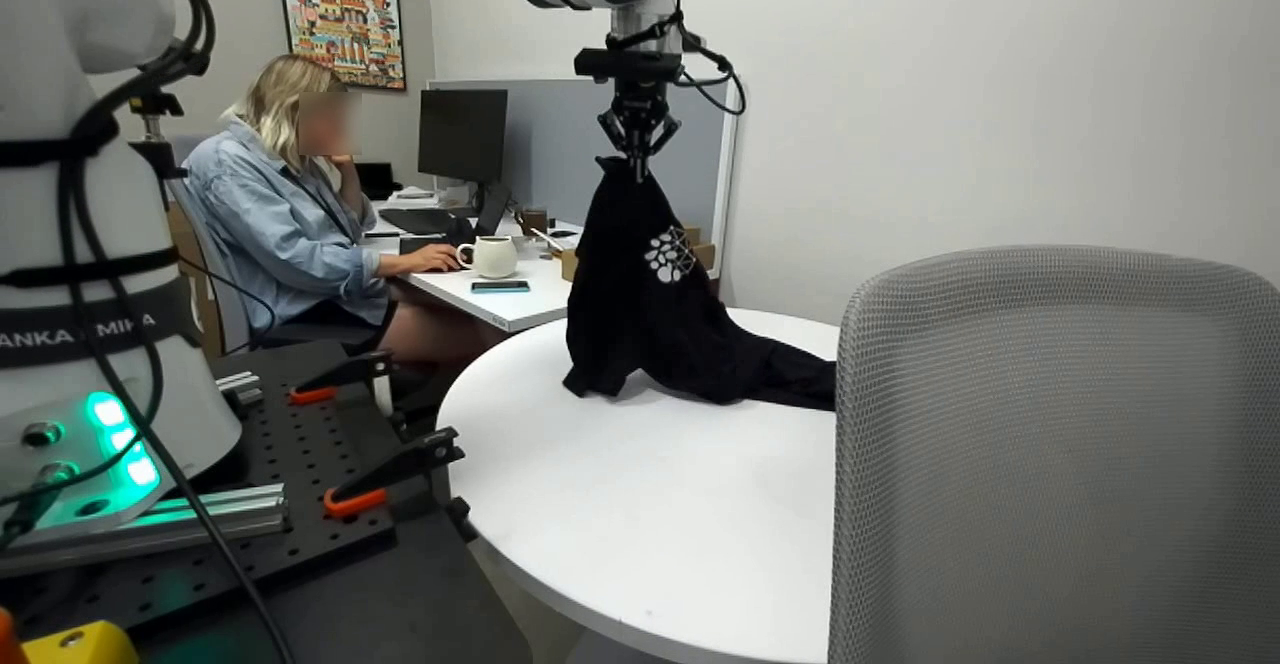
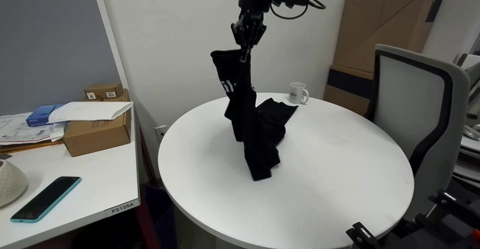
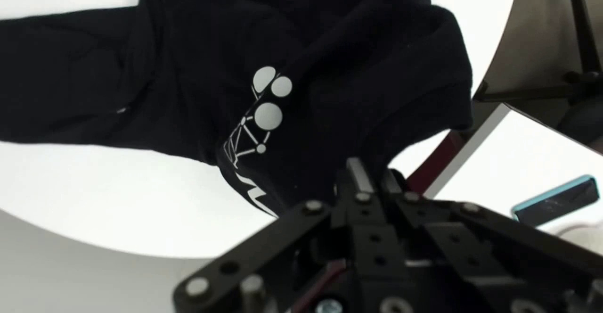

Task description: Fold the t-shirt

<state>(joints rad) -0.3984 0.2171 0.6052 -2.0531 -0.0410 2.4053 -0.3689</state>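
Observation:
The black t-shirt [image 1: 650, 334] hangs from my gripper [image 1: 638, 166] above the round white table, its upper part lifted and its lower folds resting on the tabletop. A white print shows on the lifted cloth. In an exterior view the t-shirt [image 2: 258, 140] drapes down in a narrow bunch, with a flap sticking out beside the gripper [image 2: 245, 54]. Seen from the wrist, my gripper [image 3: 374, 175] is shut on the fabric, and the t-shirt [image 3: 358, 77] spreads below, one sleeve-like part running off to the left. The exact pinched edge is hard to make out, dark on dark.
The white table [image 2: 330, 189] has a white mug [image 2: 297, 93] near its far edge. Close by stands a grey mesh chair [image 1: 1050, 444]. A desk [image 1: 540, 299] with a phone, a cup and boxes adjoins, and a person [image 1: 280, 204] sits there. Clamps [image 1: 400, 469] grip the robot's mount.

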